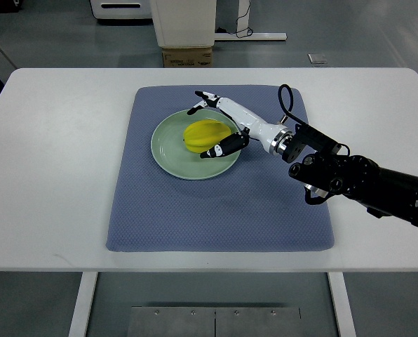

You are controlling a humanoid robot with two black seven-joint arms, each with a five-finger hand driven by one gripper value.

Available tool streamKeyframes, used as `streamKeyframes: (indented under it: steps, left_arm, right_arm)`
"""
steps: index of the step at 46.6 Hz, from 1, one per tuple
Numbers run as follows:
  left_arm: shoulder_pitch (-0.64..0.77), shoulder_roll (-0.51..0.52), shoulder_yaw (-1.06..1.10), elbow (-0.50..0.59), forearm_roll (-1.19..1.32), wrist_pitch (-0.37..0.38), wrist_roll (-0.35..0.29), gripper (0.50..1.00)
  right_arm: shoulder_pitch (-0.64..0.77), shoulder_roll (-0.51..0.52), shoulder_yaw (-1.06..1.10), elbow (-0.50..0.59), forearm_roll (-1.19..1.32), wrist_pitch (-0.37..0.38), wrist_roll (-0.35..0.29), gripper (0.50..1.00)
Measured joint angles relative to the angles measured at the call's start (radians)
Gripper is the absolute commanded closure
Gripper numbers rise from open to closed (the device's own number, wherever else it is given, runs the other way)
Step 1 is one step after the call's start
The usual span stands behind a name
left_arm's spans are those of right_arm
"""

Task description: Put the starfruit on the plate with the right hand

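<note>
Starfruit on plate, right hand open around it

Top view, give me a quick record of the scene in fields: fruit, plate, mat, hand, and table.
fruit: yellow starfruit, lying on the plate
plate: pale green plate, on the mat, toward its far side
mat: blue-grey mat, flat on the table
hand: right hand, over the plate, fingers spread around the starfruit, not closed on it
table: white table
left arm: not in view
</note>
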Motion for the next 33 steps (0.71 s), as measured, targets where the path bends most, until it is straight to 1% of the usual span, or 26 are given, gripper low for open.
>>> streamKeyframes:
  steps: [8, 14, 21, 30, 33]
  left_arm:
    - [0.000, 0.000, 0.000, 0.000, 0.000, 0.000, 0.000, 0.500]
    - [0.000, 0.000, 0.000, 0.000, 0.000, 0.000, -0.001, 0.500]
    - [0.000, 0.000, -0.001, 0.000, 0.000, 0.000, -0.001, 0.500]
    - [0.000, 0.000, 0.000, 0.000, 0.000, 0.000, -0.001, 0.500]
    - [0.000, 0.000, 0.000, 0.000, 0.000, 0.000, -0.001, 0.500]
  right_arm:
    - [-0.009, -0.004, 0.117, 0.004, 0.028, 0.000, 0.000, 0.500]
    - [-0.015, -0.068, 0.208, 0.003, 0.052, 0.000, 0.000, 0.500]
    - [-0.016, -0.154, 0.240, 0.001, 0.055, -0.007, 0.000, 0.500]
    - [-0.053, -0.215, 0.251, -0.005, 0.063, -0.002, 0.000, 0.500]
    - [-0.070, -0.226, 0.292, -0.006, 0.111, 0.003, -0.021, 0.500]
